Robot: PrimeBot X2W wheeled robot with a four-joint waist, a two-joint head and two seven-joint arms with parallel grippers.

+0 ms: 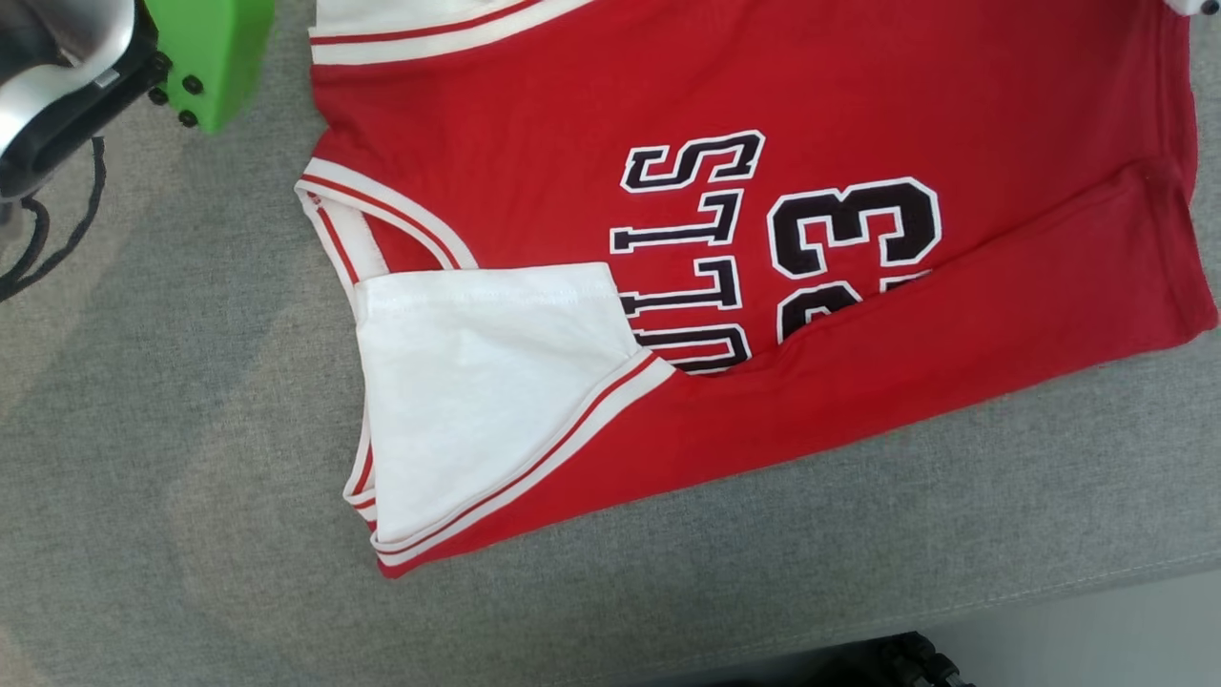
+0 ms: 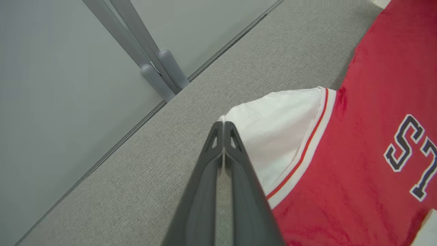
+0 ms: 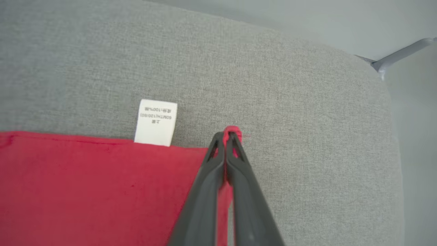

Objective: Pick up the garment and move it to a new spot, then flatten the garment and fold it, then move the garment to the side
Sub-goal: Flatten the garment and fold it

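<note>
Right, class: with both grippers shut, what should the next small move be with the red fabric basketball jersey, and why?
Probably lift both ends slightly: the right gripper pinches a hem corner of the red basketball jersey, and the left gripper seems to pinch its white sleeve, ready to fold.

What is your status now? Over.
Left gripper shut on shirt's white sleeve. Right gripper shut on its red corner. Shirt lies on grey cushion, near side folded over. No obstacle seen.
</note>
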